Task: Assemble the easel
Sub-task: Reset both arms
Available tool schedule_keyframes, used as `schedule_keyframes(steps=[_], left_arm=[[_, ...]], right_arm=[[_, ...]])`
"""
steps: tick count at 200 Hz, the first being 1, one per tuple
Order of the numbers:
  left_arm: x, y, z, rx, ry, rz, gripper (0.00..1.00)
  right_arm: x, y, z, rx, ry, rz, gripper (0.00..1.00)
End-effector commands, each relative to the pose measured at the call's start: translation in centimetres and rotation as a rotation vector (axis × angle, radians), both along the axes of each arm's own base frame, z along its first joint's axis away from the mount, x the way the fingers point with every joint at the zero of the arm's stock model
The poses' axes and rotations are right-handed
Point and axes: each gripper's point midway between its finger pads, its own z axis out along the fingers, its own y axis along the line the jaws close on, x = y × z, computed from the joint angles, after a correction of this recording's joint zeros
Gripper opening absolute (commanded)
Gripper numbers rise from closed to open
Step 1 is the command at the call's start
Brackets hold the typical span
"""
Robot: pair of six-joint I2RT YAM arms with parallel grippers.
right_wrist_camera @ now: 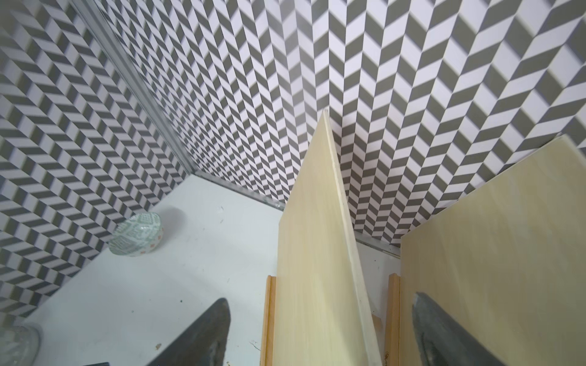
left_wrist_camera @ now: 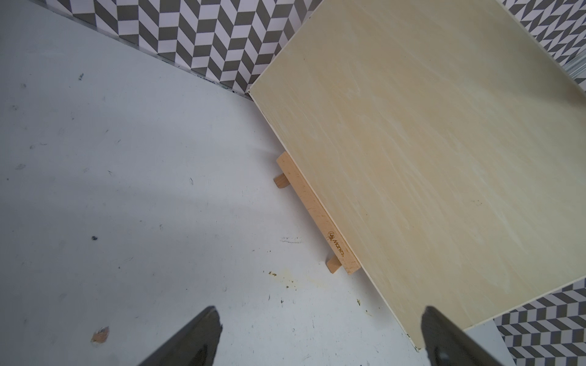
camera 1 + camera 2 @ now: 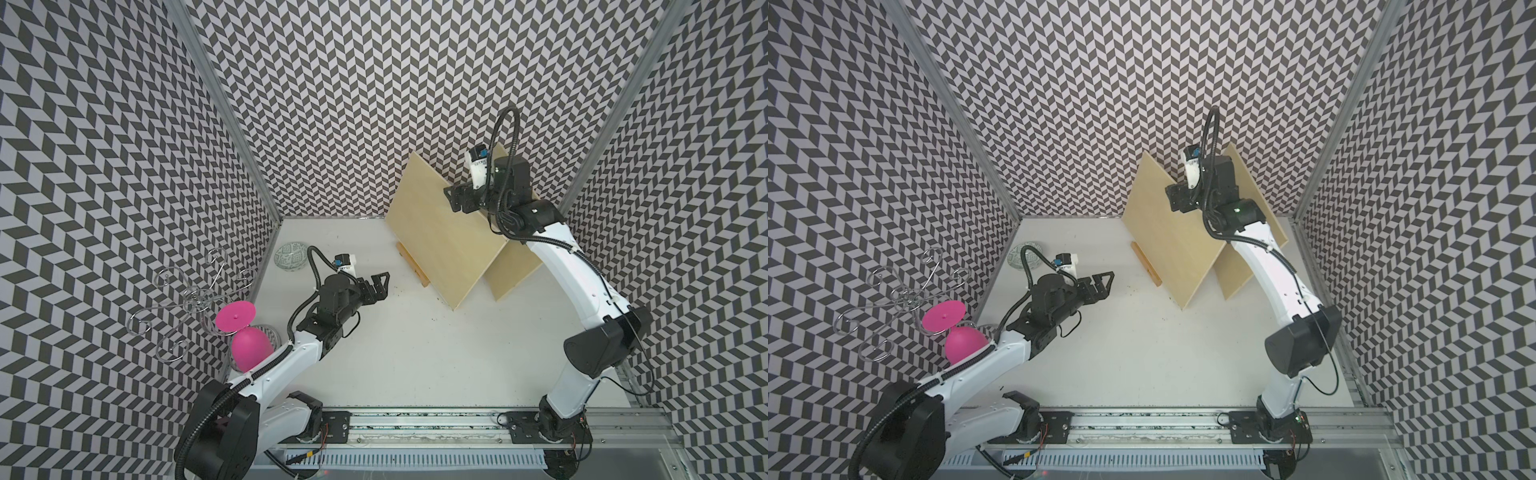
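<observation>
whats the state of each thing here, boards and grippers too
front board: propped tilted on the easel ledge
rear board: propped tilted behind it
right gripper: open, straddling the front board's top edge
left gripper: open, empty
patterned bowl: upright
pink glass: upside down, foot up

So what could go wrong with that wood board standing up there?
1. The right gripper is open, with a finger on each side of the front board's top edge. Pulling away sideways could knock the board over.
2. The board stands on a narrow wooden ledge and sticks out past its end, so it might slip off.
3. A second board leans close behind it; if one tips, it may hit the other.
</observation>
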Motion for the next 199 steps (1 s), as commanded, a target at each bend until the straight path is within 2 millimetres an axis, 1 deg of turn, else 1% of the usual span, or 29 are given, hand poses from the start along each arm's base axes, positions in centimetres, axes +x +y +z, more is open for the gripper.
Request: schedule_keyframes(steps=[1, 9, 23, 36, 44, 56, 73, 82, 85, 86, 97, 113, 119, 134, 144, 145, 146, 156, 157, 175, 187, 199], left_arm=[[0.3, 1.3, 2.3, 0.015, -0.045, 0.044, 1.0], [0.3, 1.6, 2.8, 0.017, -0.051, 0.055, 1.0], [0.2, 2.5, 3.4, 0.024, -0.063, 0.082, 1.0], [0.2, 3.5, 4.0, 0.033, -0.075, 0.109, 1.0], [0.1, 4.3, 4.3, 0.038, -0.078, 0.127, 1.0], [0.3, 5.5, 4.9, 0.042, -0.085, 0.16, 1.0], [0.5, 7.2, 5.3, 0.062, -0.102, 0.212, 1.0], [0.9, 8.0, 5.4, 0.072, -0.104, 0.237, 1.0], [1.1, 8.4, 5.3, 0.075, -0.102, 0.247, 1.0], [1.1, 8.3, 5.3, 0.076, -0.102, 0.247, 1.0], [1.8, 9.4, 4.9, 0.097, -0.096, 0.283, 1.0], [3.0, 10.9, 3.9, 0.145, -0.077, 0.337, 1.0], [3.3, 11.5, 3.4, 0.164, -0.07, 0.36, 1.0], [4.0, 12.7, 2.1, 0.224, -0.067, 0.42, 1.0], [4.4, 13.4, 1.2, 0.26, -0.065, 0.454, 1.0], [4.4, 13.5, 1.1, 0.264, -0.065, 0.456, 1.0], [4.5, 13.6, 1.0, 0.267, -0.066, 0.459, 1.0], [4.7, 14.1, 0.1, 0.311, -0.063, 0.477, 1.0], [4.8, 14.2, 0.1, 0.315, -0.064, 0.479, 1.0], [5.3, 14.9, -1.3, 0.406, -0.056, 0.494, 1.0], [5.4, 15.2, -2.0, 0.46, -0.062, 0.496, 1.0], [5.6, 15.7, -2.3, 0.505, -0.085, 0.502, 1.0]], right_arm=[[-2.7, -1.7, 6.4, 0.088, -0.137, -0.026, 0.92], [-3.5, -2.3, 7.5, 0.101, -0.155, -0.04, 0.94], [-4.8, -4.1, 9.3, 0.124, -0.187, -0.09, 0.97], [-5.7, -6.6, 10.3, 0.149, -0.199, -0.164, 1.0], [-6.2, -8.6, 10.6, 0.165, -0.205, -0.217, 0.99], [-7.0, -11.6, 10.5, 0.191, -0.207, -0.305, 0.99], [-8.1, -16.9, 9.8, 0.226, -0.214, -0.444, 0.99], [-8.4, -19.8, 8.7, 0.242, -0.209, -0.533, 0.99], [-8.9, -21.1, 8.4, 0.248, -0.215, -0.573, 0.99], [-8.9, -21.1, 8.4, 0.248, -0.215, -0.573, 0.99], [-10.2, -24.6, 7.6, 0.258, -0.236, -0.686, 0.99], [-12.1, -29.5, 5.4, 0.277, -0.261, -0.85, 0.99], [-12.8, -31.3, 4.2, 0.288, -0.26, -0.913, 0.99], [-14.3, -35.2, 0.0, 0.314, -0.236, -1.057, 0.99], [-15.3, -36.9, -2.8, 0.327, -0.221, -1.129, 0.99], [-15.4, -37.2, -3.4, 0.329, -0.216, -1.142, 0.99], [-15.4, -37.2, -3.4, 0.329, -0.216, -1.142, 0.99], [-16.2, -38.0, -5.8, 0.328, -0.217, -1.194, 0.99], [-16.3, -38.0, -5.7, 0.329, -0.222, -1.196, 0.99], [-17.3, -38.5, -10.0, 0.35, -0.225, -1.254, 0.99], [-17.3, -38.2, -12.7, 0.346, -0.216, -1.232, 0.99], [-16.6, -37.3, -15.2, 0.329, -0.189, -1.169, 0.99]])
